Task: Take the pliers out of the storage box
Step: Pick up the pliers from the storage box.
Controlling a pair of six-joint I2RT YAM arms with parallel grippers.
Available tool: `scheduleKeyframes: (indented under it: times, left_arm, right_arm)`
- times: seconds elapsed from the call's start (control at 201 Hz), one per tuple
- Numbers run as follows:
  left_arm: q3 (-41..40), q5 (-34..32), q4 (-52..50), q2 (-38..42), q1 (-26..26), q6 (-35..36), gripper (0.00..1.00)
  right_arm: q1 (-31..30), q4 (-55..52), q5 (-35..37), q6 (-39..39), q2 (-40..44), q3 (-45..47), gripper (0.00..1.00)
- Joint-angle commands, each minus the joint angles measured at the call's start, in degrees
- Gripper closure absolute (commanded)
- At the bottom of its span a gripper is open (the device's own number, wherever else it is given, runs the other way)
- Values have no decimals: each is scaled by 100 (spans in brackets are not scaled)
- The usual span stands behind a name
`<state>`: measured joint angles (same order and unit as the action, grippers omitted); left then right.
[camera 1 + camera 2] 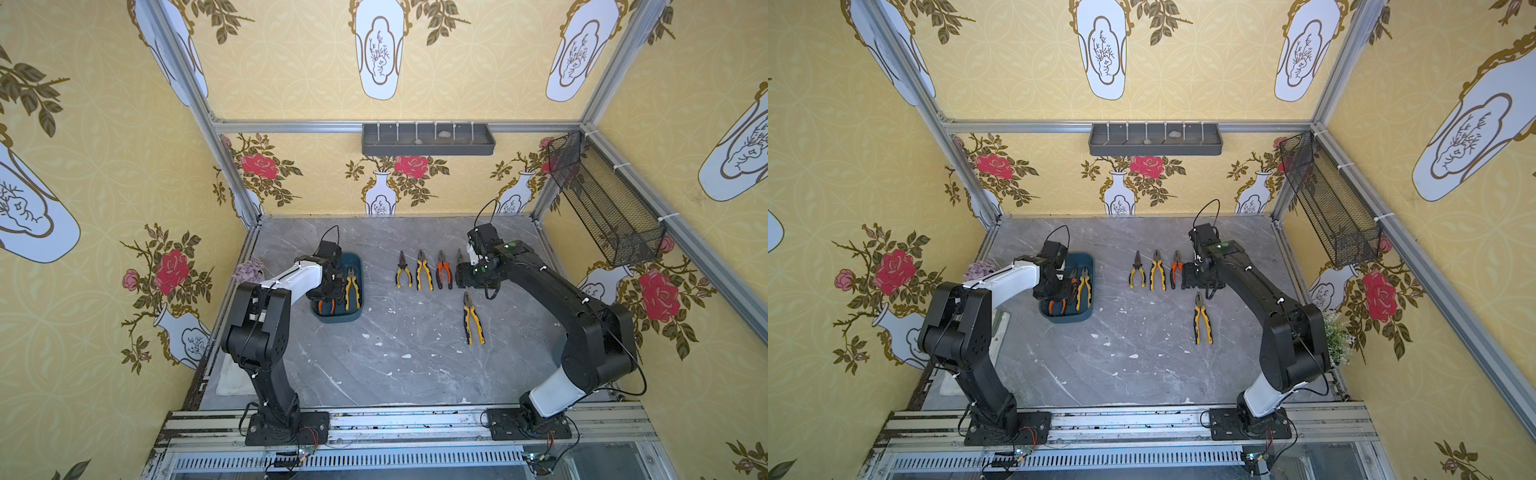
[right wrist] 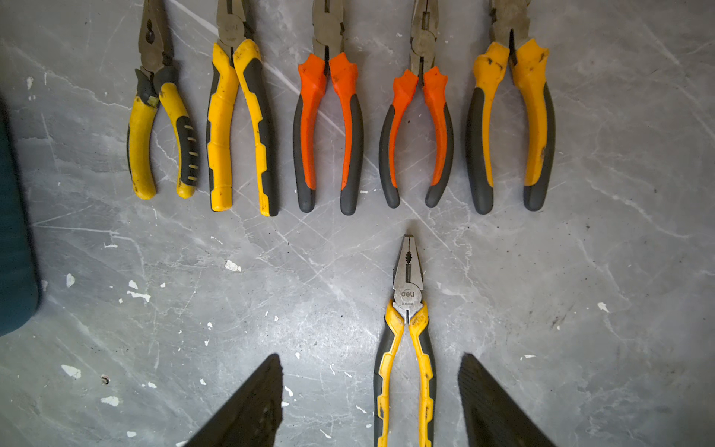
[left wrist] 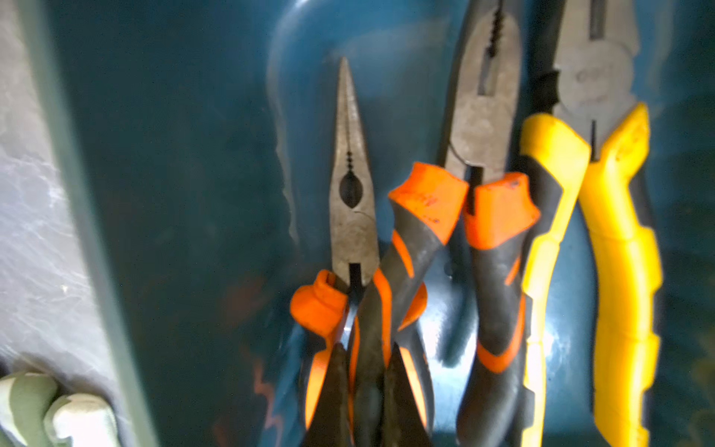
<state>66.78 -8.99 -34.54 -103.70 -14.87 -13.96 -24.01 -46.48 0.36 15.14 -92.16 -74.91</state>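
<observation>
Orange-and-black long-nose pliers (image 3: 352,216), grey tapered tips, lay in teal storage box (image 3: 174,193) at table's (image 1: 374,365) nine o'clock; left gripper (image 3: 365,371) clamped one handle of larger orange pliers crossing them; right gripper (image 2: 370,360) gaped, empty.

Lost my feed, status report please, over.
Left hand shut on one handle of larger orange pliers in storage box. Right hand open, empty. Larger orange pliers' handle crosses small orange pliers.

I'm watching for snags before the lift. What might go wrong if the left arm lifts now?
The left gripper seems shut on one handle of the larger orange pliers, which crosses the small orange pliers; lifting may drag those along. Gripped by one handle, it may swing against the yellow pliers.
</observation>
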Motion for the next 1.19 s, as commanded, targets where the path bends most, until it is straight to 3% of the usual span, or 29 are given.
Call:
scheduleKeyframes:
  times: [0.0,0.179,0.319,0.478,0.632,0.787,0.986,1.19]
  left_arm:
    - [-1,-39,-332,70,15,57,100]
    - [270,-443,-888,652,-2,212,100]
    - [122,-947,-815,1606,-322,344,100]
    - [-599,-1808,47,2634,-1335,336,100]
    - [-1447,-2791,1173,3154,-2399,502,100]
    - [-1728,-3204,1575,3196,-2806,459,100]
    - [-1796,-3307,1753,3234,-2975,532,100]
    - [-1799,-3341,1787,3181,-2999,600,100]
  right_arm:
    - [-8,38,32,-11,22,-1,28]
    - [-7,-19,55,45,39,-75,28]
    - [-338,-123,111,279,5,-560,29]
    - [-1346,-788,449,968,-1088,-2181,29]
    - [-1699,-925,-571,2058,-2103,-3911,26]
    - [-1848,-1258,-1173,2871,-3088,-5665,26]
    - [-1880,-593,-1966,3489,-3280,-5488,31]
    - [-2114,-370,-2072,3412,-3316,-5477,33]
